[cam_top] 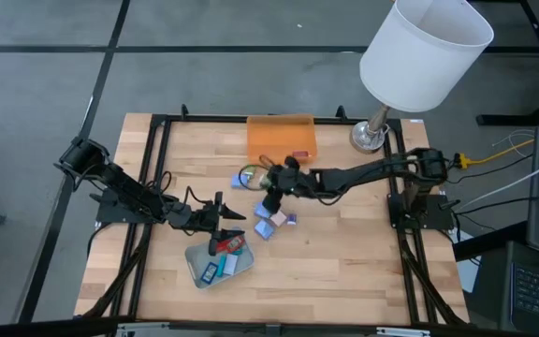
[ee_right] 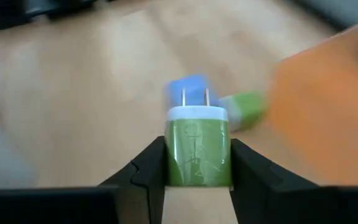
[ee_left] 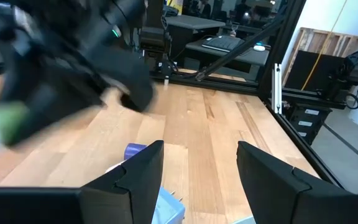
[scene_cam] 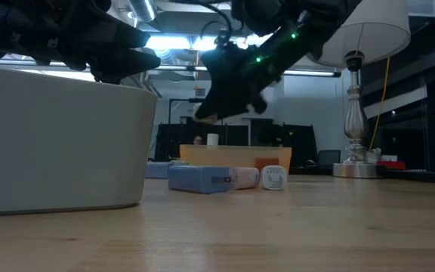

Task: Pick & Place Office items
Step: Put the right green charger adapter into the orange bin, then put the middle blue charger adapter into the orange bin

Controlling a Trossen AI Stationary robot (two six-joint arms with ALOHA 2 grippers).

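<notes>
My right gripper (ee_right: 197,158) is shut on a green plug-shaped block (ee_right: 197,146) with a white end and two metal prongs. In the high view it (cam_top: 271,187) hovers between the orange tray (cam_top: 281,137) and a cluster of blue and purple blocks (cam_top: 268,221) lying on the table. My left gripper (ee_left: 199,162) is open and empty, above the far edge of the grey-green tray (cam_top: 217,263). That tray has blue and red pieces (cam_top: 230,255) lying in it. A blue block (scene_cam: 198,179), a pink one (scene_cam: 244,177) and a white one (scene_cam: 274,177) rest on the table in the low view. My right gripper pinches the green block by its two long sides (ee_right: 176,165), one finger on each. The white pronged end (ee_right: 197,113) sticks out past the fingertips. The block is lifted clear of the table.
A lamp with a white shade (cam_top: 424,51) and a metal base (cam_top: 371,138) stands at the far right of the table. The orange tray holds a small pink piece (cam_top: 300,156). Another green and white block lies next to my right gripper. Bare wood stretches along the near right.
</notes>
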